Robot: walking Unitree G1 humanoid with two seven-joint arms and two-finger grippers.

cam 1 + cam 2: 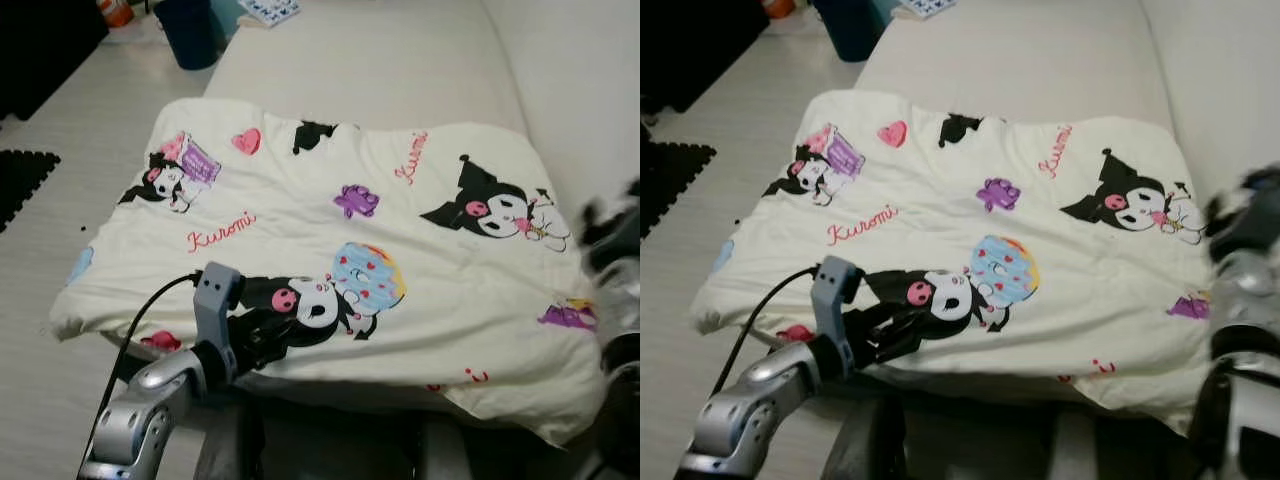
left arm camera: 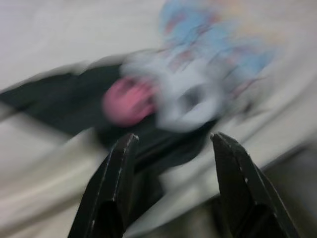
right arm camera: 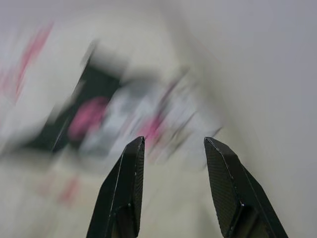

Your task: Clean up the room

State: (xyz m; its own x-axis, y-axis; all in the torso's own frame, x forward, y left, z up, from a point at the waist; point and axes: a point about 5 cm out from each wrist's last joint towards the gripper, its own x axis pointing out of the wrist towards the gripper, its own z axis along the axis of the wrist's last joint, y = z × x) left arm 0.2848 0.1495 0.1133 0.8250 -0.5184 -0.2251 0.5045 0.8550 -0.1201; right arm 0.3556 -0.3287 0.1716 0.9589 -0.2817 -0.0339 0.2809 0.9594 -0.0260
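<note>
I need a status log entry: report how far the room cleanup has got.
Done: the cartoon-print blanket lies spread fairly flat over the white sofa. In hand: the left gripper is open at the blanket's near edge, the right gripper open over its far right side; neither grips it. Left: a blue bin and small items remain on the floor.

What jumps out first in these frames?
A cream blanket printed with black and pink cartoon characters lies spread over a pale sofa, filling the middle of the scene. The left end effector sits at the blanket's near edge, fingers open by the character with the blue donut. The blurred right end effector is open at the blanket's right side.
</note>
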